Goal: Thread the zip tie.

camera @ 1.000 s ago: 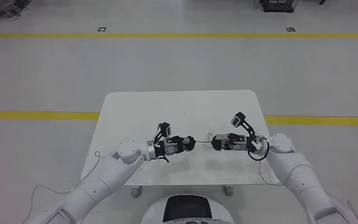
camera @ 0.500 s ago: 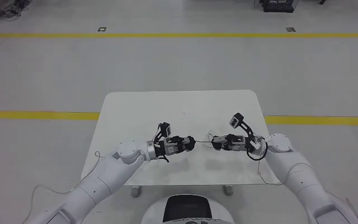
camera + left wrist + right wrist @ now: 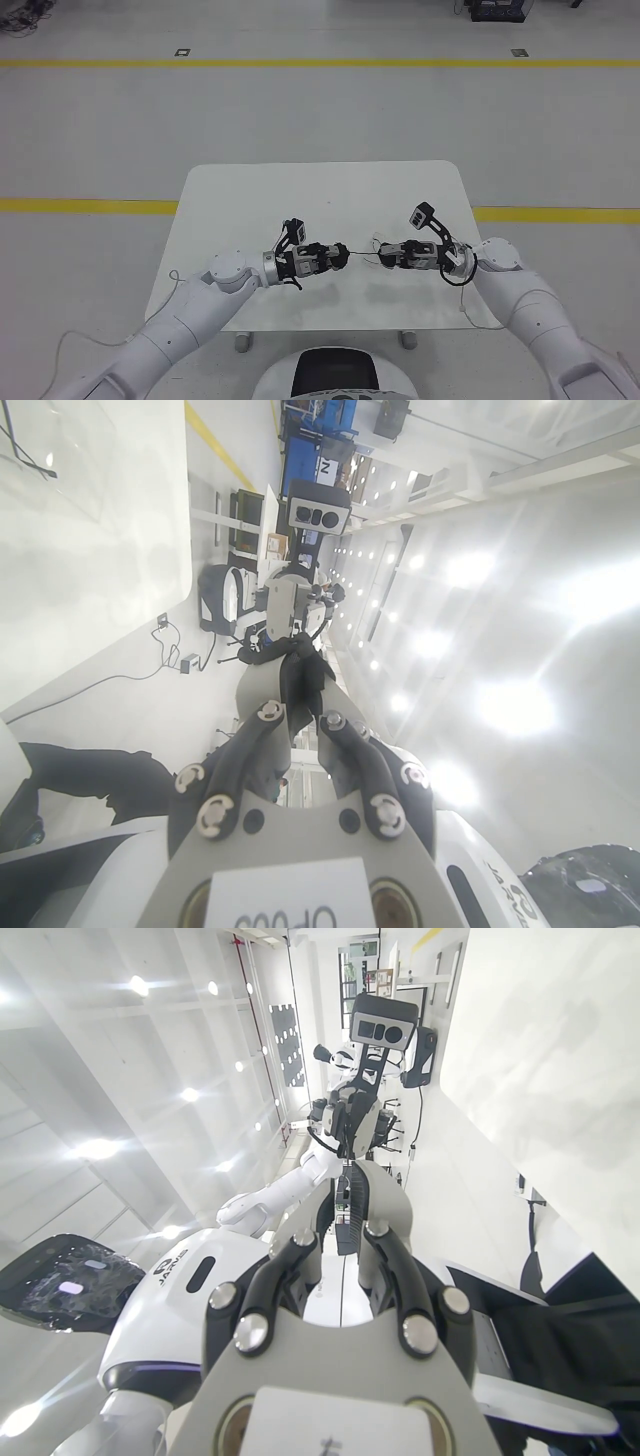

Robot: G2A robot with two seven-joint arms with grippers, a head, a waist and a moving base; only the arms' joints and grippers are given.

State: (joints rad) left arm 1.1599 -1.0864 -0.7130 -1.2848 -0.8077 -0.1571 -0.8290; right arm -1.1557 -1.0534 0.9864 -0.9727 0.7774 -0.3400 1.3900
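A thin black zip tie (image 3: pixel 362 251) spans the short gap between my two grippers, held above the white table (image 3: pixel 250 200). My left gripper (image 3: pixel 343 257) is shut on one end of it; in the left wrist view the black zip tie (image 3: pixel 302 685) sits pinched in the left gripper (image 3: pixel 300 660). My right gripper (image 3: pixel 382 253) faces it, shut on the other end. The right wrist view shows the ribbed finger pad of the right gripper (image 3: pixel 352 1173), pointing at the left gripper (image 3: pixel 345 1120) a short way off.
Both arms hover over the near half of the table. A yellow floor line (image 3: pixel 90 205) runs behind the table on both sides. Thin cables hang by the right wrist (image 3: pixel 465 275).
The right arm has barely moved. The left arm has kept still, and the left gripper keeps its hold on the zip tie; the right gripper has just closed on it.
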